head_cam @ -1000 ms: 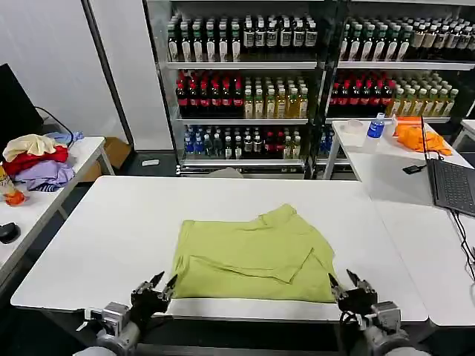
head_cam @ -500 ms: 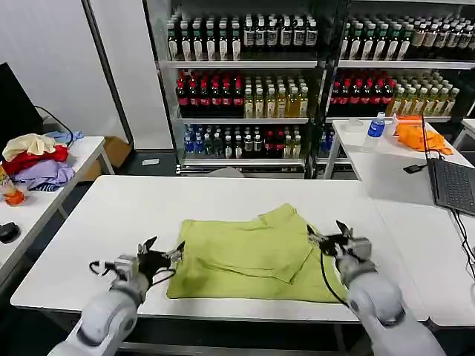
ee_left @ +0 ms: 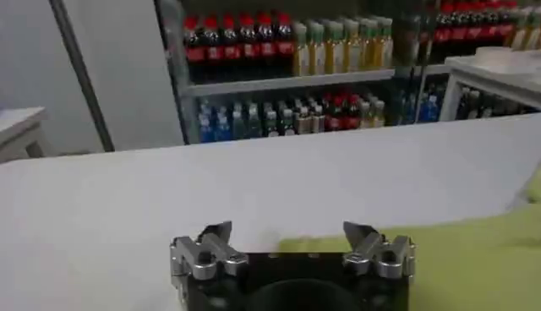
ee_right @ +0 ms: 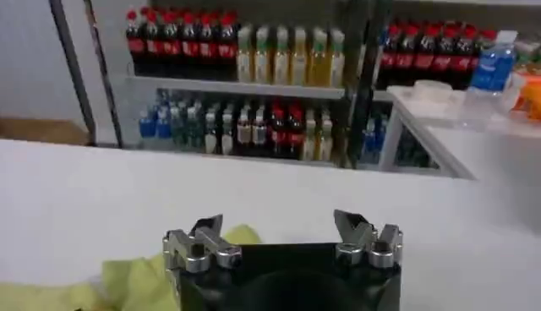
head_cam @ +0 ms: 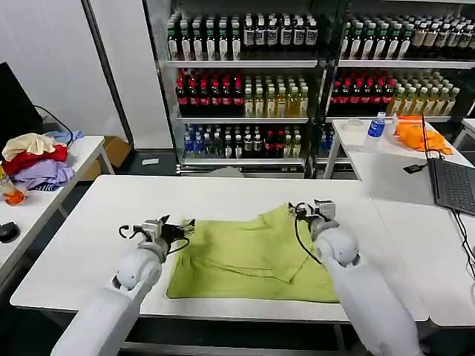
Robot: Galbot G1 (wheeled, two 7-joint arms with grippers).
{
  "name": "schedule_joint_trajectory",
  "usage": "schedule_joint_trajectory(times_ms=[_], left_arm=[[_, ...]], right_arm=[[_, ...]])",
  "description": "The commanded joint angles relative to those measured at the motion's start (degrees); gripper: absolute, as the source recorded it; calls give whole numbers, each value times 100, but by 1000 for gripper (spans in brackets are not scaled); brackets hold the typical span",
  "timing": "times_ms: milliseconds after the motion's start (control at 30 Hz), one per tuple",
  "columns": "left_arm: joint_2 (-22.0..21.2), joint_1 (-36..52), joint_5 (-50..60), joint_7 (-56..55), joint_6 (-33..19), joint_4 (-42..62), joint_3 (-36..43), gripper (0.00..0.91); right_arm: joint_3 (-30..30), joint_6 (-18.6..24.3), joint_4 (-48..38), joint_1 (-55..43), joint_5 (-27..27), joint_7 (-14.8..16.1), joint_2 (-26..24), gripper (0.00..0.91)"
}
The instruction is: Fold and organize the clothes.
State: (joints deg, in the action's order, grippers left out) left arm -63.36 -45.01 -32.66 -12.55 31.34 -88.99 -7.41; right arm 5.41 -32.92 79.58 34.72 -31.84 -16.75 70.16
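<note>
The clothes are one lime T-shirt (head_cam: 252,256), lying partly folded on the white table (head_cam: 111,208) with an angled flap across its middle. My left gripper (head_cam: 178,228) is open and hovers at the shirt's far left corner; the left wrist view shows its spread fingers (ee_left: 289,230) above bare table, with lime cloth (ee_left: 482,253) to one side. My right gripper (head_cam: 303,210) is open at the shirt's far right corner, where the cloth bulges up. The right wrist view shows those fingers (ee_right: 277,221) with a lime edge (ee_right: 127,283) beside them. Neither holds anything.
A pile of cream, red and lavender garments (head_cam: 37,159) sits on the left side table. The right table holds an orange cloth (head_cam: 419,137), a blue bottle (head_cam: 376,126) and a laptop (head_cam: 453,185). Shelves of drink bottles (head_cam: 245,89) stand behind.
Both arms have moved from the table's front edge along the shirt's sides to its far corners. The shirt lies as before and both grippers stay open.
</note>
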Motion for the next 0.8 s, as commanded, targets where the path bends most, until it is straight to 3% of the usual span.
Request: schedule_joint_trajectory(times_ms=[33,67,100,133,233,333,800], left_arm=[[-265,637,-53,7,76,824,343,907],[-277,629,-54,6,86,869,343,756],[-286,625,-54,6,91,889,343,645],[-294,619,-52,7,91,928,341,343],[-312,609,-43,8,76,997,341,111],[-349,612,-16,6,46,1108,337,20],[-326,362,-244,144,12,882,221,20]], right_arm=[[-254,-8,-926,-531,7,-28,303,907],[-255,-13,-947,-520,7,-28,316,877],[-256,-13,-954,-514,7,-27,322,746],[-257,-14,-973,-503,2,-24,331,383],[-248,0,-1013,-471,-19,-29,341,10],[-228,34,-1037,-431,-41,-50,339,0],[-126,95,-709,-169,-116,-6,248,0]])
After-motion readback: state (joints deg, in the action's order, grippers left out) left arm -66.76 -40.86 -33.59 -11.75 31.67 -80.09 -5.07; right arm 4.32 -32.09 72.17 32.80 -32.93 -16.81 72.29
